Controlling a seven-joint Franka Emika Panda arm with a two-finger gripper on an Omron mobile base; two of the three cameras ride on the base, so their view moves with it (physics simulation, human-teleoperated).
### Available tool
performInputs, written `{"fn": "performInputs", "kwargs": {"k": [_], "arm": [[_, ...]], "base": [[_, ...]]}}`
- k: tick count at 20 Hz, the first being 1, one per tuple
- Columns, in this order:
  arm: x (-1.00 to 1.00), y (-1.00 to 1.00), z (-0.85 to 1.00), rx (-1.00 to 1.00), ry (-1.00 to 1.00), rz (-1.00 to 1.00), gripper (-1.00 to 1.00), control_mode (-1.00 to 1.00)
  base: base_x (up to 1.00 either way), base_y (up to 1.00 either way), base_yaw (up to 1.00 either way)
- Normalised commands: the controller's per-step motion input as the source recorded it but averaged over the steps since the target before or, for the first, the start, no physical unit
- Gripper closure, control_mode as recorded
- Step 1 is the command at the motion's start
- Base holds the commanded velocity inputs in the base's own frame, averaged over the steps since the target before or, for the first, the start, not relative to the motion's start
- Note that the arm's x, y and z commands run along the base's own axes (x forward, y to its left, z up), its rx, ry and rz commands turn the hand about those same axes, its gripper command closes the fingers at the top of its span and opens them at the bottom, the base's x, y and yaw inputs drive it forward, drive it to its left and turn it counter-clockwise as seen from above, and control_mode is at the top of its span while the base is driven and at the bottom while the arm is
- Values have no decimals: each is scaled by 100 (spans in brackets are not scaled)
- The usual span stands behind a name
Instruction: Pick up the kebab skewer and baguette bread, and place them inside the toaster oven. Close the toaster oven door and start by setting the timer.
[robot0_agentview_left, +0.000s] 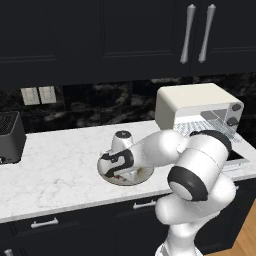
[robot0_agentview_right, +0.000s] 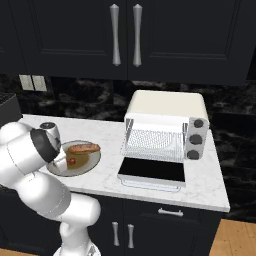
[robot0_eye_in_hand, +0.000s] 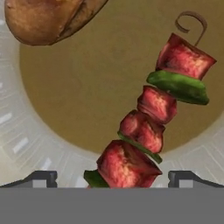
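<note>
The kebab skewer, red meat and green pepper chunks on a thin stick, lies on a round plate with a brown centre. Its lower end sits between my gripper's two fingertips, which stand wide apart and open just above the plate. The orange-brown baguette bread rests at the plate's far side, also seen from the right base. My hand hovers low over the plate. The cream toaster oven stands to the right, its door folded down flat and the wire rack exposed.
My white wrist with its dark cap is just above the plate. A black slot toaster sits at the far left of the marble counter. Dark upper cabinets with silver handles hang above.
</note>
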Motion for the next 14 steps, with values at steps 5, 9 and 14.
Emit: {"fn": "performInputs", "kwargs": {"k": [5,9,14], "arm": [[5,13,-9,0,0,0,100,-100],[-16,-1,-16,0,1,0,100,-100],[-27,-12,2,0,0,0,100,-100]], "base": [[0,0,0],[0,0,0],[0,0,0]]}}
